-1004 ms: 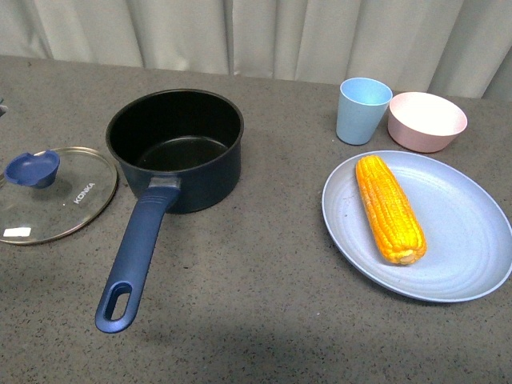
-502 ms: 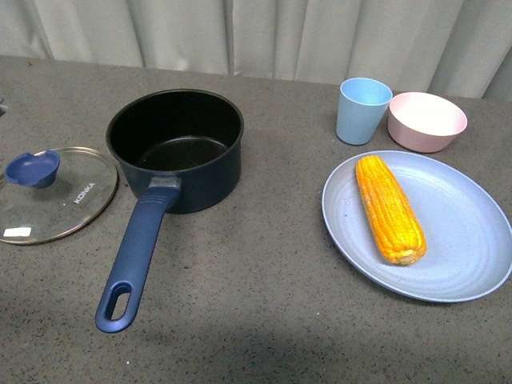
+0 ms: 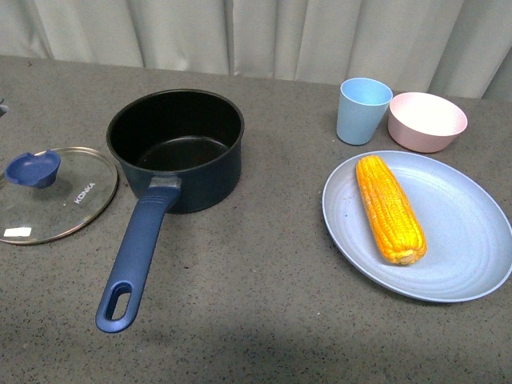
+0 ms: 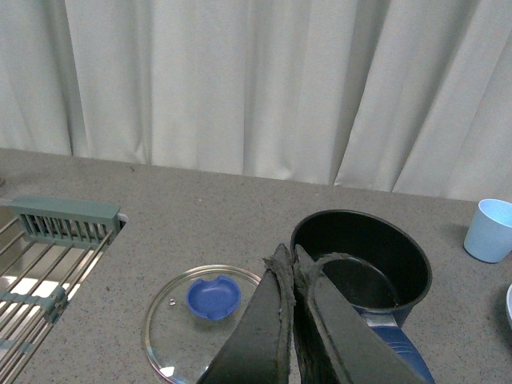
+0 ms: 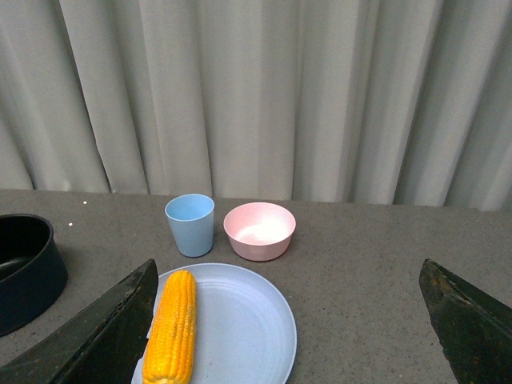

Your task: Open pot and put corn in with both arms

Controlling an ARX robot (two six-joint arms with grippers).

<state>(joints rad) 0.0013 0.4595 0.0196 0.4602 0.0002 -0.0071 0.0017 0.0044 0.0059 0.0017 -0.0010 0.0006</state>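
The dark navy saucepan [image 3: 210,186] is seen uncovered on the grey table [image 3: 264,280], left of centre, with its long blue handle [image 3: 138,250] pointed toward the near edge. Its black inside is bare. The glass lid [image 3: 60,210] with the blue knob [image 3: 33,169] is laid flat just to the left of the saucepan, their edges almost touching. The corn cob [image 3: 390,209] is found on the pale blue plate [image 3: 464,240] at the right, well apart from the saucepan. A light blue cup [image 3: 363,110] and a pink bowl [image 3: 424,140] are set beyond the plate, side by side.

Compared with the frame one second earlier, no object in the front view has been shifted; saucepan, lid and cob are found in the same places.

No arm is shown in the front view. In the wrist views, the left gripper [image 4: 292,254] is seen clenched on nothing, above the lid and saucepan, while the right gripper [image 5: 288,268] is spread wide above the plate, also holding nothing.
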